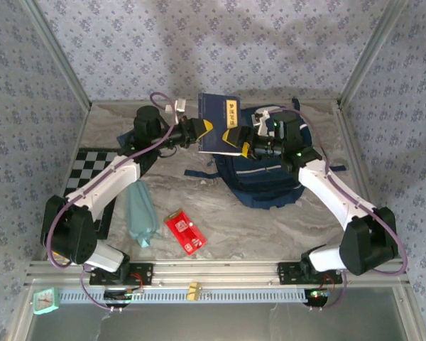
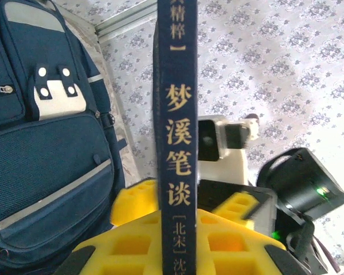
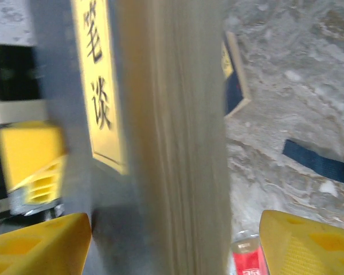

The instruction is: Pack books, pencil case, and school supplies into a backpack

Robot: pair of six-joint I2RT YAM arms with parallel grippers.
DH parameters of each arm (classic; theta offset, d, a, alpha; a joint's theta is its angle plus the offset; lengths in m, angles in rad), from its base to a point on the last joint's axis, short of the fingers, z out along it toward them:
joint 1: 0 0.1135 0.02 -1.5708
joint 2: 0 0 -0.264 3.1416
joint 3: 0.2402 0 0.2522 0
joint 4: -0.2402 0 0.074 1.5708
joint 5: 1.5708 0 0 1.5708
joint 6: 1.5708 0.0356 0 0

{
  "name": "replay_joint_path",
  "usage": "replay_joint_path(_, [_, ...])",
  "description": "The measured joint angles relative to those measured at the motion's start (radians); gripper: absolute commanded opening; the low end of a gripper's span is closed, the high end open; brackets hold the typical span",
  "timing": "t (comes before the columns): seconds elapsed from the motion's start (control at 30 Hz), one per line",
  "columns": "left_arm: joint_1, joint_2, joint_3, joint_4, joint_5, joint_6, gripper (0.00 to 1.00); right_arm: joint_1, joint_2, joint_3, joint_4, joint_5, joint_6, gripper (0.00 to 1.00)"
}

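backpack [image 2: 46, 172]: navy woven cloth | book [image 2: 175, 114]: matt cover, paper pages | left fingers [image 2: 132, 243]: yellow matt plastic

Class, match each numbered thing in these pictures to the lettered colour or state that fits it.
Things:
1. navy book
2. pencil case
3. small packet
4. backpack

Descriptions:
A. pale teal, lying on the table
B. clamped upright in the left gripper
C. dark blue fabric, white patches
D. red, white markings

Pairs: 1-B, 2-A, 3-D, 4-C
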Motion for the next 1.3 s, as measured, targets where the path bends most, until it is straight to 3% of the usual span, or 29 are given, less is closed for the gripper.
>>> replay_joint_path(0.37, [0.0, 0.015, 0.005, -0.035, -0.016, 0.056, 0.0, -0.039, -0.105, -0.071, 0.148, -0.056, 0.113, 0.63])
replay_joint_path(0.53, [-0.002, 0.019, 0.005, -0.044, -0.022, 0.071, 0.0, -0.043, -0.1, -0.078, 0.154, -0.061, 0.124, 0.44])
replay_joint_path(0.8, [-0.009, 0.023, 0.005, -0.069, -0.04, 0.103, 0.0, -0.056, -0.075, -0.077, 0.083, -0.063, 0.069, 0.01])
replay_joint_path(0.87, [-0.013, 0.023, 0.005, -0.078, -0.041, 0.113, 0.06, -0.061, -0.076, -0.076, 0.051, -0.062, 0.045, 0.0])
replay_joint_path(0.97, [-0.023, 0.023, 0.006, -0.1, -0.045, 0.138, 0.33, -0.072, -0.088, -0.074, -0.007, -0.063, 0.007, 0.0])
replay_joint_path(1.03, [-0.029, 0.023, 0.013, -0.133, -0.046, 0.172, 0.43, -0.091, -0.109, -0.067, -0.061, -0.054, -0.023, 0.0])
replay_joint_path(1.17, [-0.058, 0.021, 0.06, -0.3, -0.161, 0.376, 0.51, -0.148, -0.182, -0.045, -0.229, 0.014, -0.107, 0.0])
replay_joint_path(1.3, [-0.163, 0.02, 0.095, -0.452, -0.33, 0.638, 0.56, -0.22, -0.259, -0.036, -0.386, 0.07, -0.17, 0.0])
